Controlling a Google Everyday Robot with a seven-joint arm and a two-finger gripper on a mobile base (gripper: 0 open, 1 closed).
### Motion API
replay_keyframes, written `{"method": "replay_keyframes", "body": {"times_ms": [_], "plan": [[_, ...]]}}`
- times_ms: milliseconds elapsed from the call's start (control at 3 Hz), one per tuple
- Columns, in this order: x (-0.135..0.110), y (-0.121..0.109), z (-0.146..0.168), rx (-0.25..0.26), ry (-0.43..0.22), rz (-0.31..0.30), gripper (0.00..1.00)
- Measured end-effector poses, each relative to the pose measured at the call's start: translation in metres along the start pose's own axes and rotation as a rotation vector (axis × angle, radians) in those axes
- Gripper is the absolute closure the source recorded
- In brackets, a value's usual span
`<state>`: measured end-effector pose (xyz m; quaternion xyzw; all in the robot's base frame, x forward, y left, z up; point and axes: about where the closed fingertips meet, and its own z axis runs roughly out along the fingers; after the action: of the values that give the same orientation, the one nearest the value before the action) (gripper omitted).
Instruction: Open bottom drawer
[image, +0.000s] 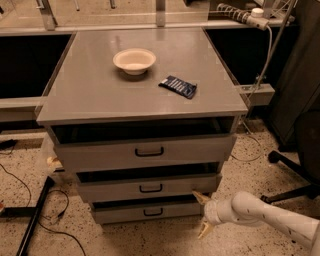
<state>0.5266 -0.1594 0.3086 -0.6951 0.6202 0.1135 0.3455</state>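
The bottom drawer (125, 212) is the lowest, narrowest grey front of the cabinet, with a small black loop handle (153, 212) at its centre. It sits slightly pulled out, like the two wider drawers above it. My gripper (204, 214) is on a white arm coming in from the lower right. It hovers just right of the bottom drawer's right end, near the floor. Its two cream fingers are spread apart, one above the other, and hold nothing. The upper fingertip (199, 196) is close to the middle drawer's right corner.
A cream bowl (134, 60) and a dark blue packet (178, 86) lie on the grey cabinet top (90, 95). A black chair base (295, 172) stands at the right. Black cables and a bar (35, 217) lie on the speckled floor at the left.
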Motion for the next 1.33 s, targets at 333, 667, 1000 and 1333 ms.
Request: {"method": "replay_keyframes", "body": {"times_ms": [333,667,1000,1333], "plan": [[0.002,0.007,0.016,-0.029,-0.011,0.02,0.0],[0.01,0.015,0.036,-0.079,-0.048,0.077,0.0],[0.019,0.016,0.05,-0.102,-0.105,0.127,0.0],[0.03,0.011,0.063,-0.093,-0.138,0.155,0.0]]}}
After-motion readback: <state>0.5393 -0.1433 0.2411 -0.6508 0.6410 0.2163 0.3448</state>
